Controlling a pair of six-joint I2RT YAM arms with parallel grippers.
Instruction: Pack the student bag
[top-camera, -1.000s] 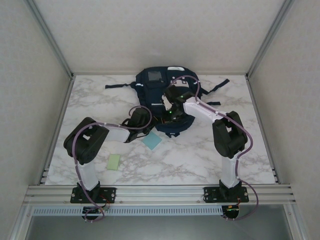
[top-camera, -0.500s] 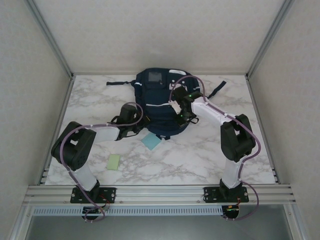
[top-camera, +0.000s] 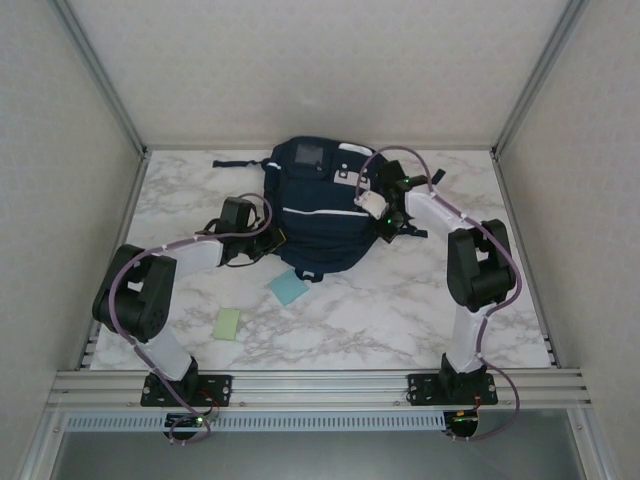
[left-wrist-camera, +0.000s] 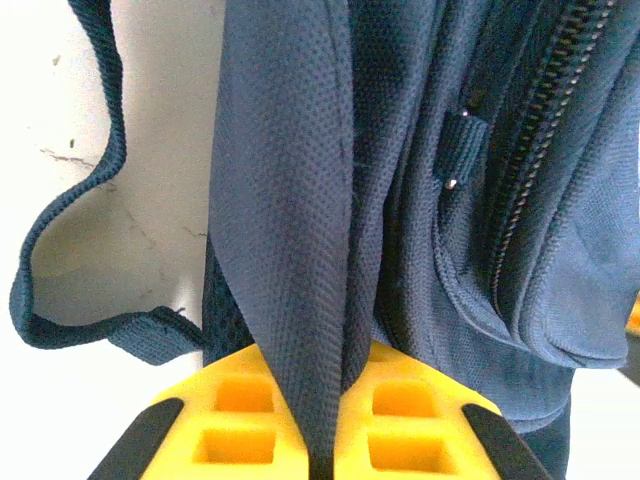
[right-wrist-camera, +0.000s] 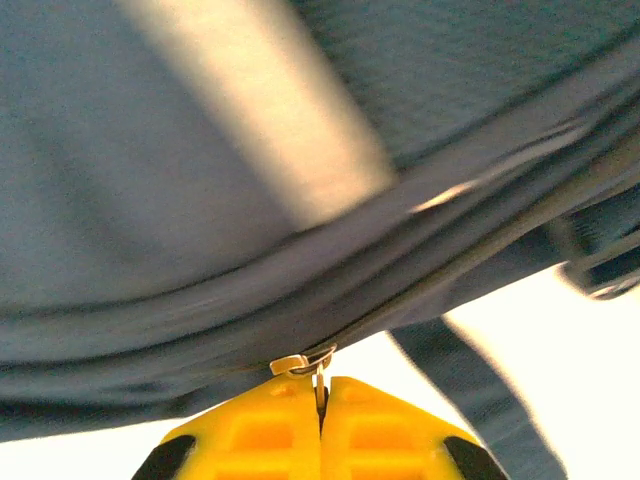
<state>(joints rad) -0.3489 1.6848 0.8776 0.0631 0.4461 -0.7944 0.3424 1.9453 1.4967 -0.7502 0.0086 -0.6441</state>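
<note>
White panel enclosure (top-camera: 320, 70), marble-pattern table (top-camera: 400, 310). The student bag (top-camera: 318, 215) lies flat at the far middle of the table, grey patch end toward the back wall, straps trailing out to both sides.

The left end effector (top-camera: 265, 238) is at the bag's left edge. In the left wrist view (left-wrist-camera: 320, 425) it is clenched on a fold of the navy fabric (left-wrist-camera: 290, 200). A closed zipper run (left-wrist-camera: 530, 150) sits just right of that fold, and a loose strap (left-wrist-camera: 60, 300) loops on the table to the left.

The right end effector (top-camera: 393, 225) is at the bag's right edge. In the right wrist view (right-wrist-camera: 320, 405) its fingers are pinched shut on the metal zipper pull (right-wrist-camera: 305, 365), right at the seam of the bag (right-wrist-camera: 200, 200). That view is motion-blurred, so I can't tell how far this zip is open.

A light-blue flat square (top-camera: 287, 288) lies just off the bag's near end. A pale-green flat rectangle (top-camera: 228, 323) is further toward the left base. Both are outside the bag.

My read: this is the unzip step, with the left bracing the fabric and the right on the slider. Packing proper hasn't started.

The next move calls for the right arm to drag the pull along the zipper track, following its curve, while the left holds tension so the bag doesn't slide or bunch. Main risk is the pull slipping out of the pinch.
</note>
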